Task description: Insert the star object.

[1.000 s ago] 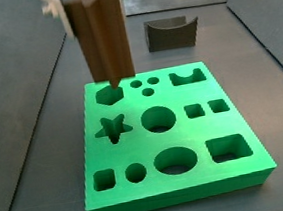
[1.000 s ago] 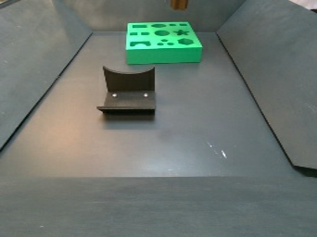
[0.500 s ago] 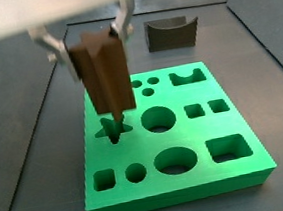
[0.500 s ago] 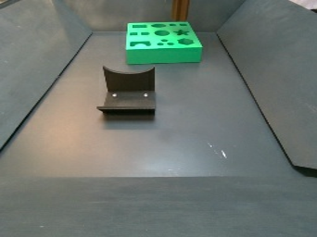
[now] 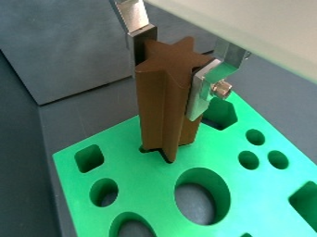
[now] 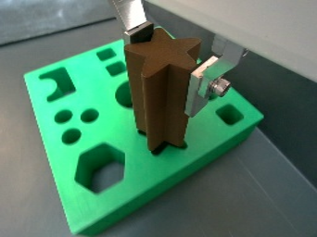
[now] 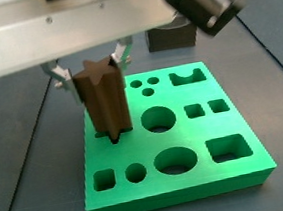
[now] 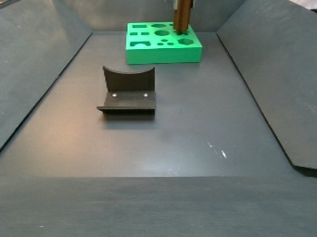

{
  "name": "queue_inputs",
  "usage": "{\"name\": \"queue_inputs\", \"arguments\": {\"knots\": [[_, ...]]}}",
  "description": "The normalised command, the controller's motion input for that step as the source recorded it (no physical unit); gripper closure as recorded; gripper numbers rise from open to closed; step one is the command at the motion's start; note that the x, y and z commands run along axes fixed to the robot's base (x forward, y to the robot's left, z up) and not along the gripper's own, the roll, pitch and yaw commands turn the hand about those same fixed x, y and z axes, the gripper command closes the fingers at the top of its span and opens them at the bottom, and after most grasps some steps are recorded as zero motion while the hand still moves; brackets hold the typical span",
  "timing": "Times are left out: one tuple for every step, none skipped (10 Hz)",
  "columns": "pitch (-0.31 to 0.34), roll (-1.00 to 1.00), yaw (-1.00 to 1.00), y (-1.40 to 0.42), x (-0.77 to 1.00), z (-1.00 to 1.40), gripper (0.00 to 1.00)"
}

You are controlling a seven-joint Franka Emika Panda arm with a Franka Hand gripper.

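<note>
The star object (image 7: 103,101) is a tall dark-brown ridged prism. It stands upright, and its lower end is just above the star-shaped hole at the left of the green board (image 7: 196,129). My gripper (image 7: 91,69) is shut on its upper part, one silver finger on each side. Both wrist views show the star object (image 5: 166,104) (image 6: 158,100) between my gripper's (image 5: 173,59) (image 6: 171,57) fingers, above the board (image 5: 148,185) (image 6: 136,190). A side view shows the star object (image 8: 183,17) above the far board (image 8: 168,56).
The board has other holes: a hexagon (image 6: 102,170), circles (image 5: 202,201) and squares (image 7: 228,146). The dark fixture (image 8: 126,91) stands on the grey floor and also shows behind the board (image 7: 171,34). Sloped grey walls (image 8: 37,83) ring the floor.
My gripper has come down with the star object. Its lower end went from above the board to just above the star-shaped hole. The white arm now fills the top of a side view.
</note>
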Motion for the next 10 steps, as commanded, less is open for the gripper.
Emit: {"name": "queue_inputs", "arguments": {"knots": [[-0.070,0.06,0.19,-0.03,-0.05,-0.70,1.00],[-0.020,0.00,0.09,-0.15,0.00,-0.78,1.00],[0.000,-0.01,0.03,-0.26,0.09,-0.75,1.00],[-0.013,-0.05,-0.07,-0.21,0.06,-0.73,1.00],[0.000,0.00,-0.06,-0.09,0.19,-0.77,1.00],[0.000,0.08,0.00,0.00,0.02,-0.82,1.00],[0.000,0.15,0.00,0.11,-0.04,-0.48,1.00],[0.000,0.11,0.00,0.15,0.00,-0.25,1.00],[0.000,0.12,0.00,0.24,-0.01,-0.18,1.00],[0.000,0.11,0.03,0.14,0.01,-0.23,1.00]]}}
